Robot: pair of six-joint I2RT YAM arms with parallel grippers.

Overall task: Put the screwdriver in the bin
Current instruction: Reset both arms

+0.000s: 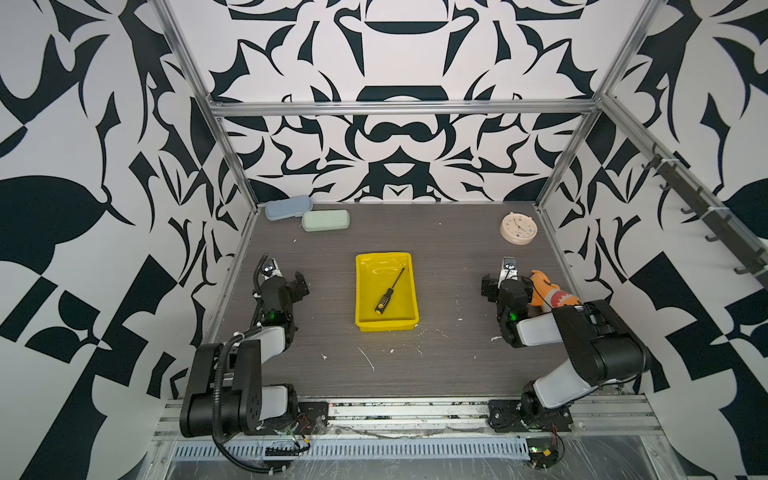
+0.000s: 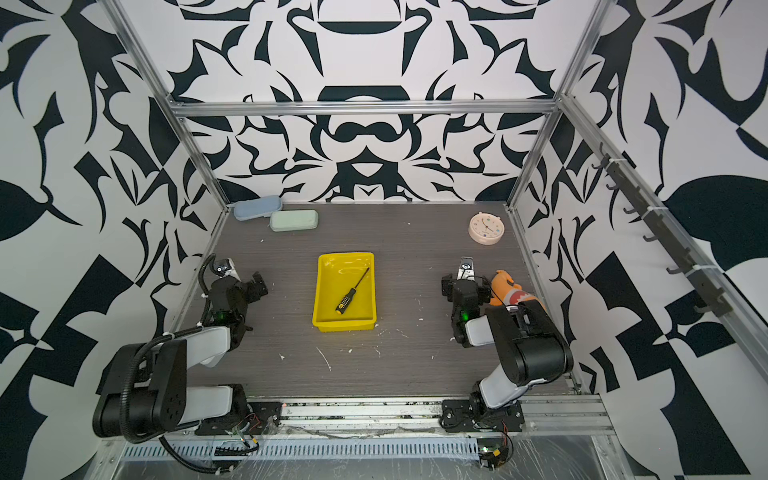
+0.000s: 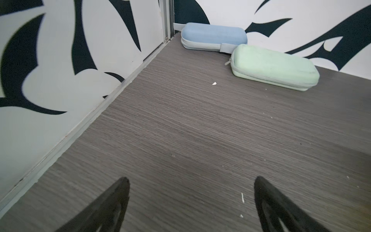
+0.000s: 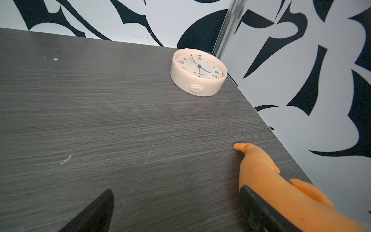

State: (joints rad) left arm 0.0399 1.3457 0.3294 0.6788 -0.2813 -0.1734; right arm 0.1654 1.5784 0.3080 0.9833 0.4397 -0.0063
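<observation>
Screwdriver [image 1: 389,292] lies in bin [image 1: 386,326].
Probably light, stiff, rolls easily; grip the handle. Left gripper [image 3: 190,180], right gripper [image 4: 176,189]: both spread wide, empty.

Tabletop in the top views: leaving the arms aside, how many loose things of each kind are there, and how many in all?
screwdriver: 1, lying inside the bin
yellow bin: 1
oblong cases: 2, the blue case and the green case
clock: 1
orange plush toy: 1
Total: 6
</observation>
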